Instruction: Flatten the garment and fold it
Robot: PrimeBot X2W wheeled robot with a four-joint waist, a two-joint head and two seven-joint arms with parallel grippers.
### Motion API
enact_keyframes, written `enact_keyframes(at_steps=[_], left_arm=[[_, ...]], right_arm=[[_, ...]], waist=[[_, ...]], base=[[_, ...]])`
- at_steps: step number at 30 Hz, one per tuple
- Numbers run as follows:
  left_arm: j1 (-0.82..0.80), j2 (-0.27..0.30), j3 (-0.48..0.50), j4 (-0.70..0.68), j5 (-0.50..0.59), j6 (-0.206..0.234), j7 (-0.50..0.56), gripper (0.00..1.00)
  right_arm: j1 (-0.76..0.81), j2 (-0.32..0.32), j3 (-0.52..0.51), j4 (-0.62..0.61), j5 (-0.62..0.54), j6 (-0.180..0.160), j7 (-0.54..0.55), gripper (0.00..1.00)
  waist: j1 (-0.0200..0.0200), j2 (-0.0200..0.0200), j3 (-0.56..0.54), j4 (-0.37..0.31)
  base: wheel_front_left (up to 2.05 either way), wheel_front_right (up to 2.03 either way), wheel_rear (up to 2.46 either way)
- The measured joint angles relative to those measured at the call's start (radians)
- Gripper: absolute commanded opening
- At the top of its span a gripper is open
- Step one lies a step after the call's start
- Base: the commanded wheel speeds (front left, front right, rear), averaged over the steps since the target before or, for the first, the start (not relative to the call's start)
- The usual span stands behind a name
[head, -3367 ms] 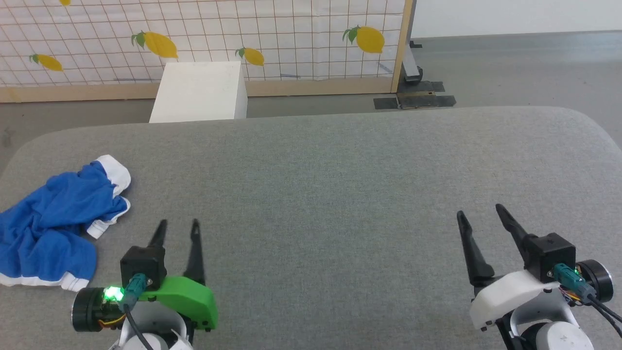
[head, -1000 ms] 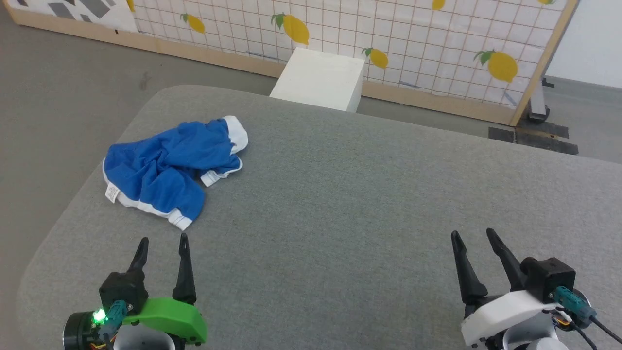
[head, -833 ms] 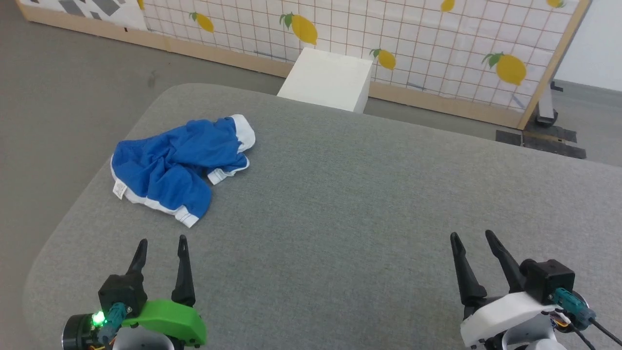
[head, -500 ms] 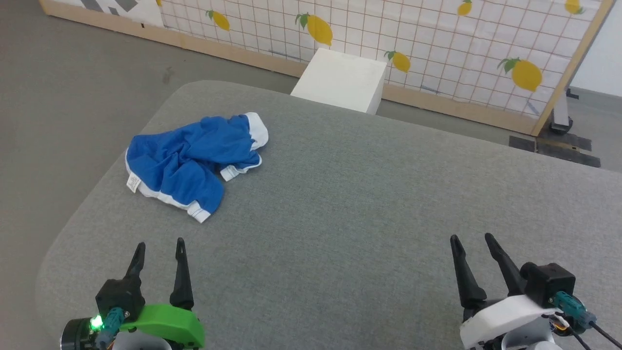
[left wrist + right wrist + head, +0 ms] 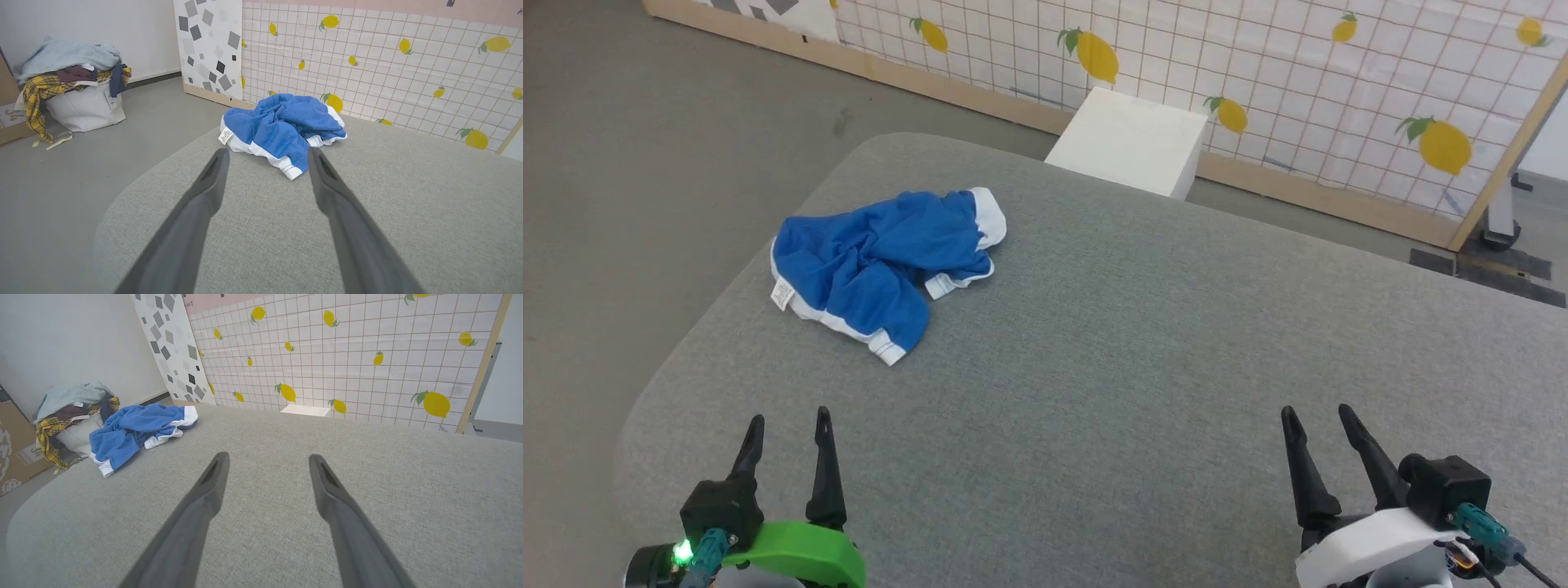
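Since the earlier pictures, the head camera has swung to my left, so the whole scene sits further right in that view. The things themselves have not shifted on the bench (image 5: 1143, 343).

One pair of blue shorts (image 5: 882, 269) with white trim lies in a crumpled heap near the bench's far left corner, close to its left edge. One small white label (image 5: 783, 294) pokes out on the side nearest that edge.

Two grippers hover low over the near edge. The left gripper (image 5: 789, 418) is at the near left corner and the right gripper (image 5: 1315, 411) at the near right corner. Each has its two dark fingers parted with nothing between them. The left one points straight at the shorts and is apart from them. The right one is well apart from them.

I judge the task not yet begun: the shorts are untouched, so the reach, the flattening and every fold remain.

Beyond the far edge stand one white box (image 5: 1131, 143) and one lemon-print screen (image 5: 1298, 90). One laundry bag (image 5: 73, 90) piled with clothes sits on the floor.
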State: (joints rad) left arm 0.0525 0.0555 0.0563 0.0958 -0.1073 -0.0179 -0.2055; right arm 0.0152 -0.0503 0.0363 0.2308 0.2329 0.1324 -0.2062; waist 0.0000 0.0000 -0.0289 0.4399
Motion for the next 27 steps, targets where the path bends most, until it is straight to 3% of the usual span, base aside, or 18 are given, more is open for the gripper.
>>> enact_keyframes(at_steps=[27], left_arm=[[-0.001,0.003,0.028,0.045,-0.002,-0.018,-0.052,1.00]], right_arm=[[0.001,0.000,-0.016,0.023,-0.033,0.000,-0.050,1.00]], waist=[[0.0000,0.0000,0.014,0.073]], base=[[0.00,0.00,0.00]])
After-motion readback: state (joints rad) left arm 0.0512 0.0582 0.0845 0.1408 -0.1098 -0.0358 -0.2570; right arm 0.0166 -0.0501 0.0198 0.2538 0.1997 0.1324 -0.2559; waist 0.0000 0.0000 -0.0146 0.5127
